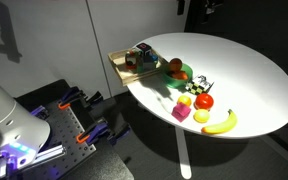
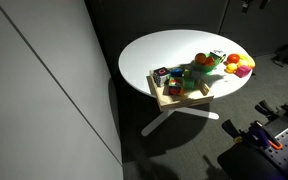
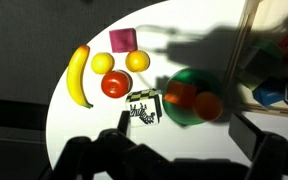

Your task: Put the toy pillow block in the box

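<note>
The toy pillow block [image 3: 143, 108], black with white and checkered patches, lies on the white table just below the red round fruit [image 3: 115, 84] and left of the green plate [image 3: 194, 95]. It also shows in an exterior view [image 1: 201, 88]. The box [image 3: 274, 72], a tan wooden tray holding several toys, is at the right edge of the wrist view and at the table's edge in both exterior views [image 1: 134, 62] [image 2: 179, 93]. My gripper [image 3: 186, 130] is open and empty, well above the table. Its left finger shows beside the block and its right finger below the box.
A banana [image 3: 79, 75], two yellow fruits [image 3: 103, 62] [image 3: 137, 60] and a pink cube [image 3: 122, 40] lie near the block. The green plate holds orange and red toys. The round white table [image 1: 244, 60] drops off close to the banana and the box.
</note>
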Action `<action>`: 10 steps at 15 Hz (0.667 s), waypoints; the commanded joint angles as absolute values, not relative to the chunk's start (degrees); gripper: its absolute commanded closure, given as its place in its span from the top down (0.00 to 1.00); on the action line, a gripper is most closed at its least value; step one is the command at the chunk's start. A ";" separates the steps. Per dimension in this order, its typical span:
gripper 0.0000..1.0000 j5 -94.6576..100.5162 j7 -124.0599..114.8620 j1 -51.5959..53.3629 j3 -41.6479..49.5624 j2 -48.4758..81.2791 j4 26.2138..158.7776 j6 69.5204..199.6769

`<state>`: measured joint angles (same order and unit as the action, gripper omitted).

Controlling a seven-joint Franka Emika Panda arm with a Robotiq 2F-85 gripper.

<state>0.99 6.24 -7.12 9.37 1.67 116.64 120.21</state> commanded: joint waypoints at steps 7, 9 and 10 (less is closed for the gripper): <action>1.00 5.85 3.76 -9.23 10.85 8.76 116.53 131.04; 1.00 6.67 3.18 -9.25 11.11 9.18 116.43 130.89; 1.00 4.98 4.94 -9.38 10.60 9.01 116.67 130.37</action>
<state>4.90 4.95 -8.81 11.18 9.04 116.83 130.59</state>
